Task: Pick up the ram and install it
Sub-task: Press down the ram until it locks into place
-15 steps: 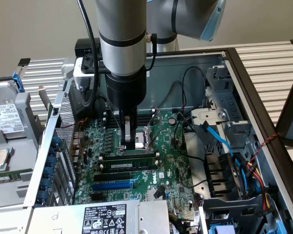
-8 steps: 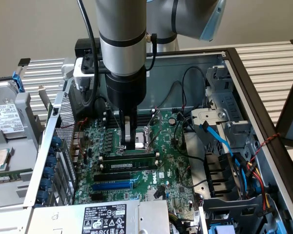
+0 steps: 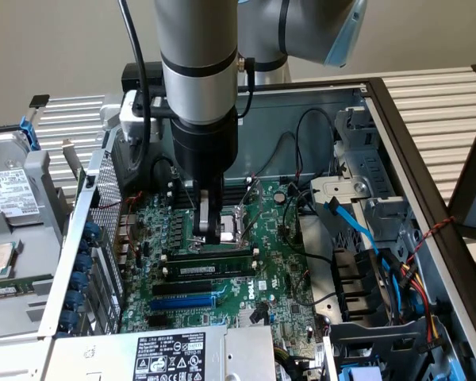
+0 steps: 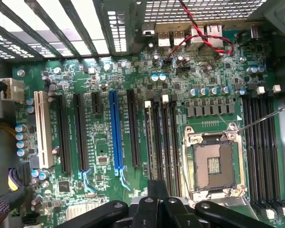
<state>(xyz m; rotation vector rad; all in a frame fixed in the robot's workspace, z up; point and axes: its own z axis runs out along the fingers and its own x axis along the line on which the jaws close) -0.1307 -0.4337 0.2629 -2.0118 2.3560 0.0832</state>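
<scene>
In the exterior view, nearest the camera, a power supply (image 3: 170,353) with a black label sits at the front edge of the open case (image 3: 428,198). Just behind it lies the green motherboard (image 3: 285,278), with a blue slot (image 3: 184,302) and black slots beside it. Further in, the ram (image 3: 213,268) stands upright in a memory slot, its pale label facing the camera, between white end clips. Directly above it, the gripper (image 3: 210,232) hangs with its fingers clenched together, tips just over the ram's top edge beside the CPU socket (image 3: 238,230); it grasps nothing, though whether it touches the stick cannot be told. In the wrist view the black fingers (image 4: 156,190) sit over the memory slots (image 4: 161,142), next to the socket. Beyond, blue cables (image 3: 357,230) run by the drive cage.
</scene>
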